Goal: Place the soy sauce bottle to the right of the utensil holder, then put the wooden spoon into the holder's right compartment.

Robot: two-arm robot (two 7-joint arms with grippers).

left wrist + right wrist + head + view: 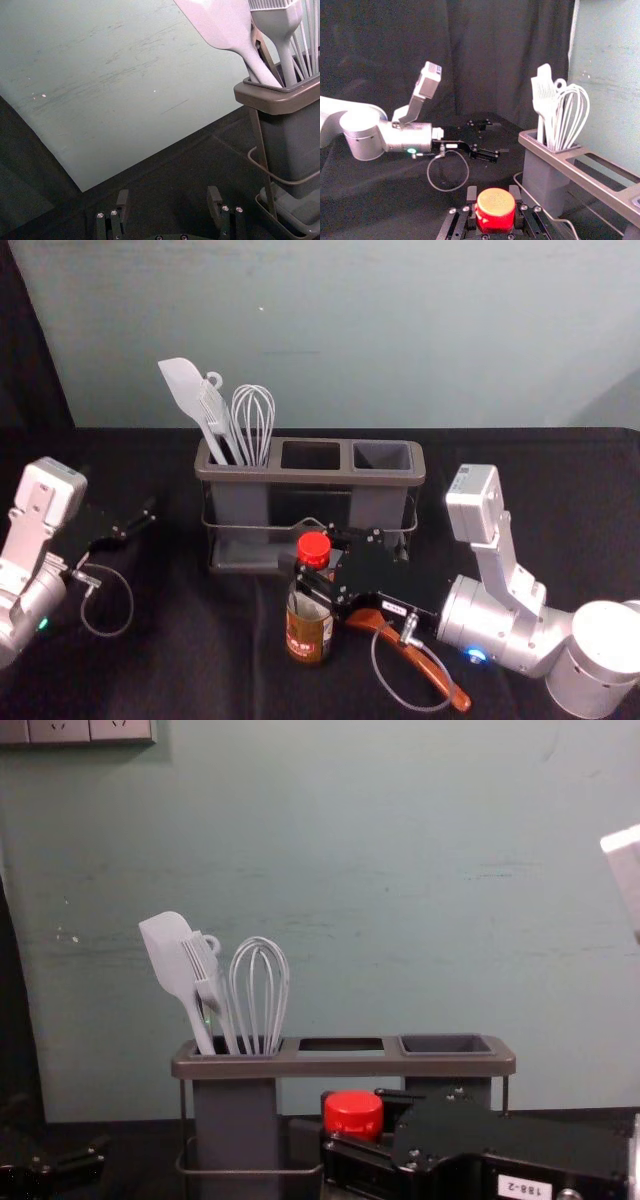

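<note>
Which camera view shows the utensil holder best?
Head view: the utensil holder shows its full rim and much of its base. Chest view: full rim, lower right behind the right gripper. Both wrist views: left compartment, right end cut off.

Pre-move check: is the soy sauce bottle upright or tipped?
Upright: bottle has its red cap on top, body below, held by right gripper.

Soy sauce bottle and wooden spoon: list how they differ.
The bottle is upright, gripped by the right tool; the spoon lies flat, partly beneath that tool. The bottle has a red cap; the spoon is plain brown. Both are in front of the utensil holder.
</note>
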